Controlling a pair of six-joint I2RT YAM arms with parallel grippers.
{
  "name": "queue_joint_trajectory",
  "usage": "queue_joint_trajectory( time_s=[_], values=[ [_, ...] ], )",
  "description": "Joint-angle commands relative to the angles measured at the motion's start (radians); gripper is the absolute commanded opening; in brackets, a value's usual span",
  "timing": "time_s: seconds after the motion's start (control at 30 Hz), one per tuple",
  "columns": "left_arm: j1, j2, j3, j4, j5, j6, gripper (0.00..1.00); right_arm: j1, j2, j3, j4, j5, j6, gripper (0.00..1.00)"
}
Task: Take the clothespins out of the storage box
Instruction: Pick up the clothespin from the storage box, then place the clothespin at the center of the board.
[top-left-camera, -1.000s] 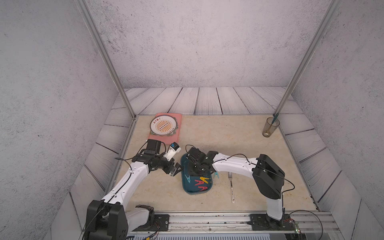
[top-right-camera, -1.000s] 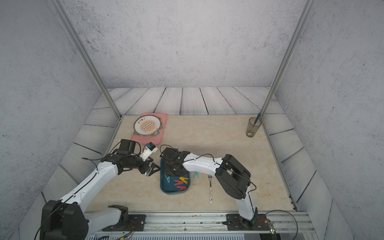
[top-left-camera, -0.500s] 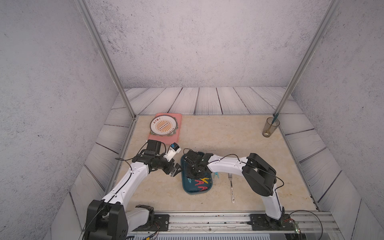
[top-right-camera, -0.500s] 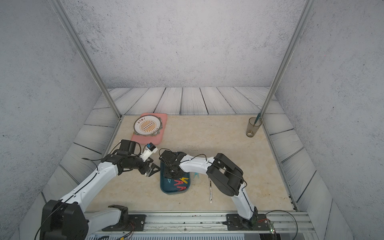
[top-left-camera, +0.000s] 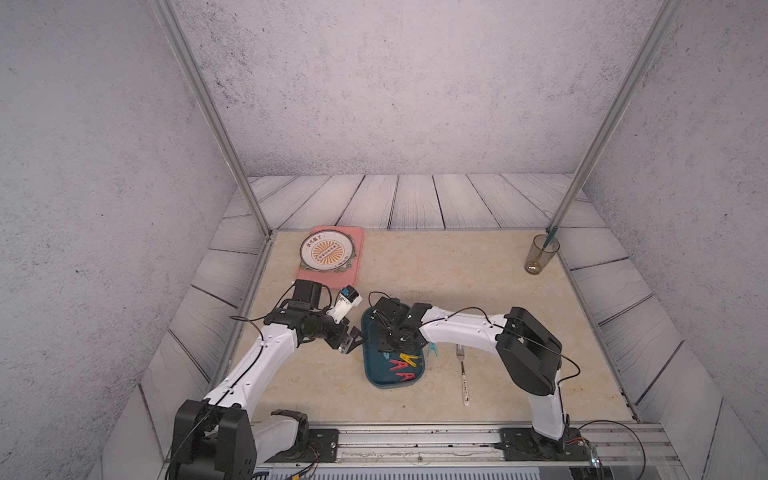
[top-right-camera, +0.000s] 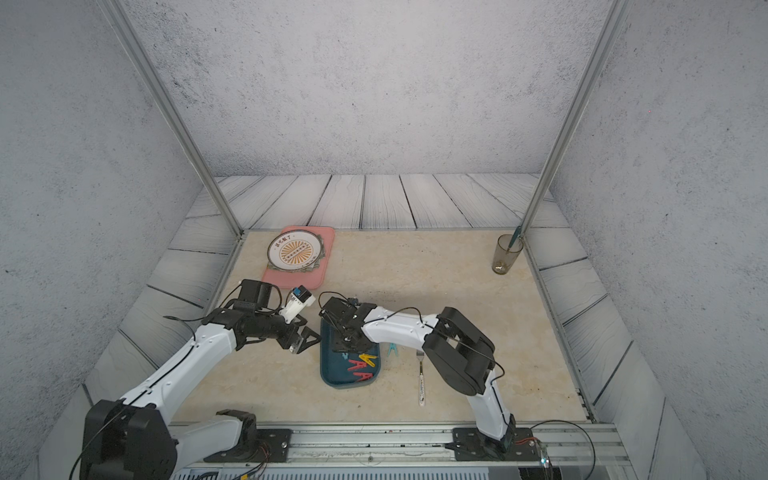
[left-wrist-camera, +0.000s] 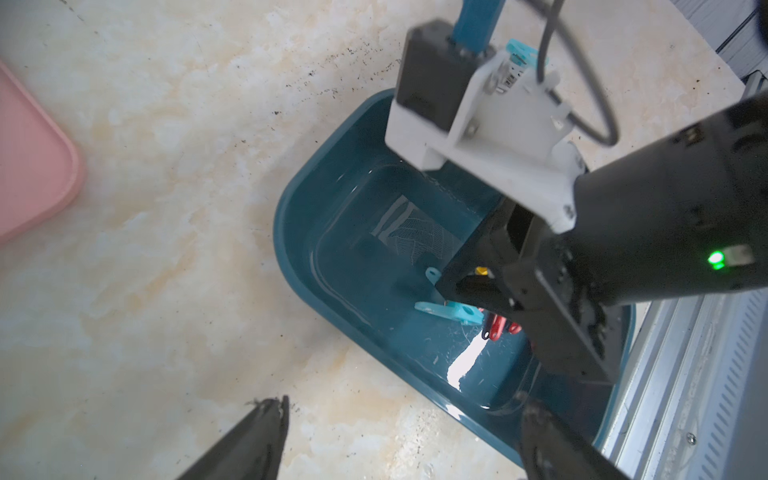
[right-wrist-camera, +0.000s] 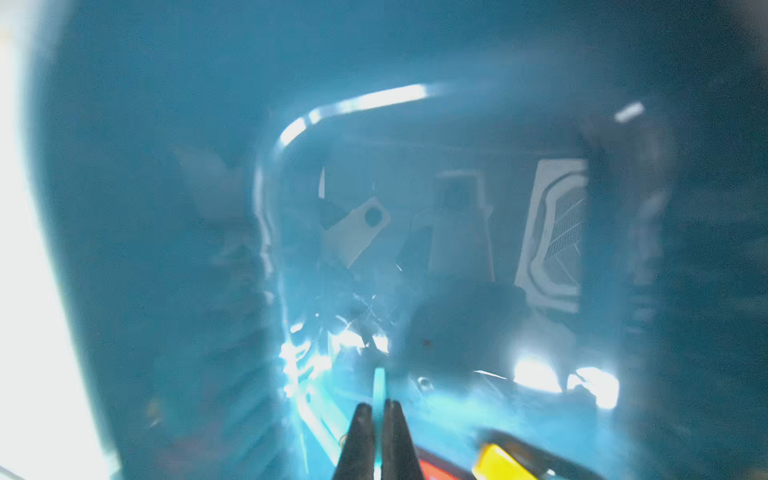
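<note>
Colourful clothespins (top-left-camera: 401, 364) inside teal storage box (top-left-camera: 376, 370)

I see clothespins (top-left-camera: 401, 365) in the storage box (top-left-camera: 375, 371); a lone clothespin (top-left-camera: 432, 350) lies just right of it on the worktop (top-left-camera: 457, 282), with the fork (top-left-camera: 463, 374) farther right.

grey plaster walls (top-left-camera: 395, 83) ring beige marble tabletop (top-left-camera: 457, 282).

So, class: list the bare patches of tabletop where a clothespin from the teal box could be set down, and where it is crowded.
Bare: the wide stretch between fork and glass; the far strip between pink tray and glass. Crowded: the gap between storage box and fork, where a light blue clothespin lies; the left hand flanks the box's other side.
</note>
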Motion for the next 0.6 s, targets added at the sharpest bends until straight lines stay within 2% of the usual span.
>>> queue_joint_trajectory(
  time_s=[0.0, 0.4, 0.57],
  values=[
    [0.006, -0.008, -0.004, -0.028, 0.036, 0.024, 0.92, -0.017, -0.127, -0.016, -0.060, 0.074, -0.045, 0.00],
    [0.006, -0.008, 0.012, -0.125, 0.159, 0.112, 0.92, -0.095, -0.363, -0.192, -0.267, 0.382, -0.055, 0.00],
    [0.006, -0.005, 0.016, -0.146, 0.189, 0.135, 0.92, -0.159, -0.412, -0.312, -0.252, 0.367, -0.039, 0.00]
  ],
)
